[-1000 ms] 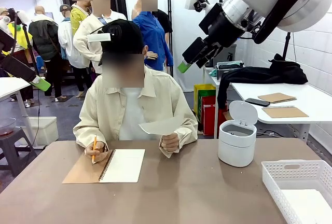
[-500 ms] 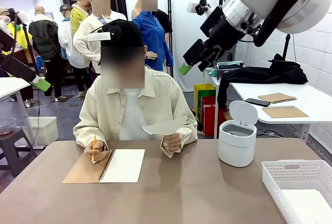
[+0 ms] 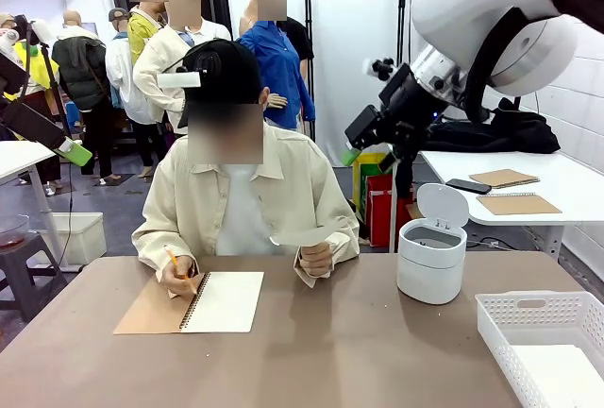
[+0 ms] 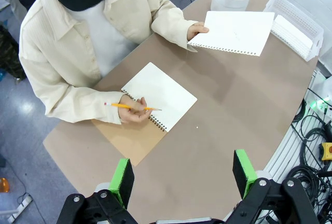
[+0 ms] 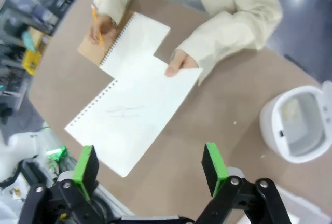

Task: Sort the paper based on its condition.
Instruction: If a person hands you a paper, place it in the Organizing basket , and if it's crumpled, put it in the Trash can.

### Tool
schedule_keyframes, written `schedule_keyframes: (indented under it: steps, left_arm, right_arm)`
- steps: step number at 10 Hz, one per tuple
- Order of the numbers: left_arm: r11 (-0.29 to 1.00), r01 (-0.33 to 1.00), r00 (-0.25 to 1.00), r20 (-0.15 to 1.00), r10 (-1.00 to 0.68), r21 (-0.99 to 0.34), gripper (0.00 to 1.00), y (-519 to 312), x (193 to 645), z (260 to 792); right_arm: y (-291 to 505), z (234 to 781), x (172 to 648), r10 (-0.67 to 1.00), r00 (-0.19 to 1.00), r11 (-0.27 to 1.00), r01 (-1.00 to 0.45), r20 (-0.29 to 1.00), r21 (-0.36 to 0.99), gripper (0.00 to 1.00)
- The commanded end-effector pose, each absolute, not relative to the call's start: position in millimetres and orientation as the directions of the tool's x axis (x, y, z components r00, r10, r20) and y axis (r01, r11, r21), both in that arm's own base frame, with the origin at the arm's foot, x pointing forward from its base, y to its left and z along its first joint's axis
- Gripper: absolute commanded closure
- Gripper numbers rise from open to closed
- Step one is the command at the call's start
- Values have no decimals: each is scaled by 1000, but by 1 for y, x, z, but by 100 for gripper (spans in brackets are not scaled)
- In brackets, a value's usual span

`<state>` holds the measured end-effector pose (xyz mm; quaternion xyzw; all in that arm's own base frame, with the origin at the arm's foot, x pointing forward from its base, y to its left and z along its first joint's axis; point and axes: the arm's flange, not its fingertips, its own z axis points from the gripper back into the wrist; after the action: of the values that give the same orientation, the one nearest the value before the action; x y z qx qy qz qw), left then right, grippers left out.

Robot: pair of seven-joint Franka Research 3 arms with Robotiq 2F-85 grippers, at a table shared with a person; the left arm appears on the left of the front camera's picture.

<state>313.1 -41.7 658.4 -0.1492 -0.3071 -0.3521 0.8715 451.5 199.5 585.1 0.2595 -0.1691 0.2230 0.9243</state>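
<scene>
Since a second ago the right gripper (image 3: 351, 155) has dropped lower and swung toward the bin, its jaws spread wide and holding nothing. Across the table, the person's hand (image 5: 179, 64) holds up a flat sheet of paper (image 5: 134, 114) above the tabletop beside the open notebook (image 3: 224, 301). Left gripper (image 4: 184, 176) hangs open and empty over the table's near edge.

A robot lab: white arm (image 3: 491, 40) over a brown table (image 3: 330, 351), clothed mannequins standing behind.
</scene>
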Motion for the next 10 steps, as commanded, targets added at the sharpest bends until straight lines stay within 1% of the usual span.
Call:
schedule_keyframes:
  steps: [1, 2, 3, 4, 5, 6, 7, 8, 9, 10]
  left_arm:
    - [708, 705, 562, 644, -519, -44, 0, -41, 313, 659]
    - [708, 705, 562, 644, -519, -44, 0, -41, 313, 659]
    - [708, 705, 562, 644, -519, -44, 0, -41, 313, 659]
    - [708, 705, 562, 644, -519, -44, 0, -41, 313, 659]
    - [708, 705, 562, 644, -519, -44, 0, -41, 313, 659]
    - [708, 705, 562, 644, -519, -44, 0, -41, 313, 659]
    - [708, 705, 562, 644, -519, -44, 0, -41, 313, 659]
    - [708, 705, 562, 644, -519, -44, 0, -41, 313, 659]
    - [708, 705, 562, 644, -519, -44, 0, -41, 313, 659]
    - [708, 705, 562, 644, -519, -44, 0, -41, 313, 659]
  right_arm:
    - [198, 566, 475, 189, 941, 770, -320, 282, 551, 0]
    - [196, 548, 482, 149, 968, 772, -242, 203, 588, 0]
    - [197, 534, 483, 122, 980, 777, -192, 156, 600, 0]
    - [198, 516, 483, 69, 994, 783, -106, 84, 613, 0]
    - [202, 502, 485, 28, 998, 770, -62, 63, 634, 0]
    - [205, 486, 490, -46, 999, 736, 23, 16, 677, 0]
    - [205, 477, 493, -103, 994, 719, 91, -24, 689, 0]
    - [206, 477, 494, -43, 998, 769, -1, 55, 639, 0]
    - [201, 484, 490, -16, 1000, 755, 13, -2, 656, 0]
    - [201, 484, 490, -16, 1000, 755, 13, -2, 656, 0]
